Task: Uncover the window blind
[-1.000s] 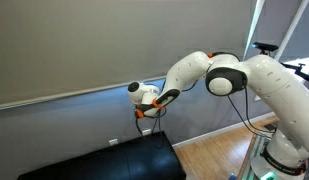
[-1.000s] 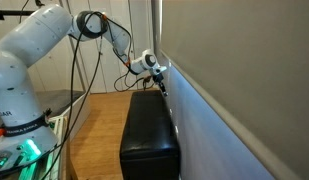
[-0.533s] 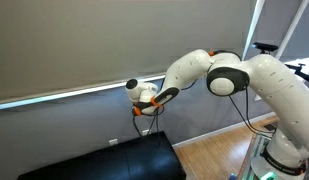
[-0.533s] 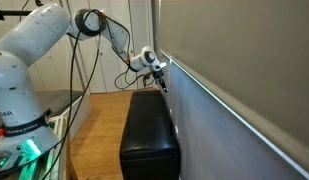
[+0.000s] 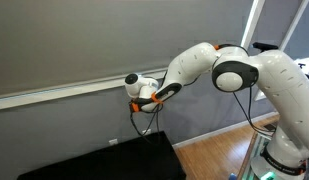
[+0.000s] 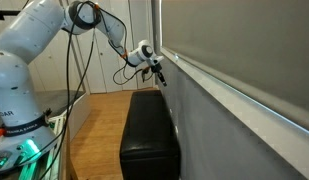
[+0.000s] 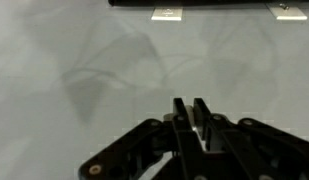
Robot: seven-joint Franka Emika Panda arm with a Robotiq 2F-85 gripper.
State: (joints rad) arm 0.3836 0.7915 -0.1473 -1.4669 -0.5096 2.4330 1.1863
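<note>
The window blind is a wide plain grey shade with a thin pale bottom rail. It shows in both exterior views, above a darker grey wall. My gripper is below the rail, by the wall, also seen from the side. In the wrist view the fingers are nearly together with a thin pale strip between them, in front of a pale grey surface. They appear shut, perhaps on a small pull; what they hold is hidden.
A black padded bench stands below the gripper against the wall, and shows in both exterior views. Cables hang from the arm. Wood floor lies beside the bench. A bright window strip sits at the blind's edge.
My gripper has risen along the wall, and the blind's bottom rail has gone up with it. More pale window frame shows below the rail.
</note>
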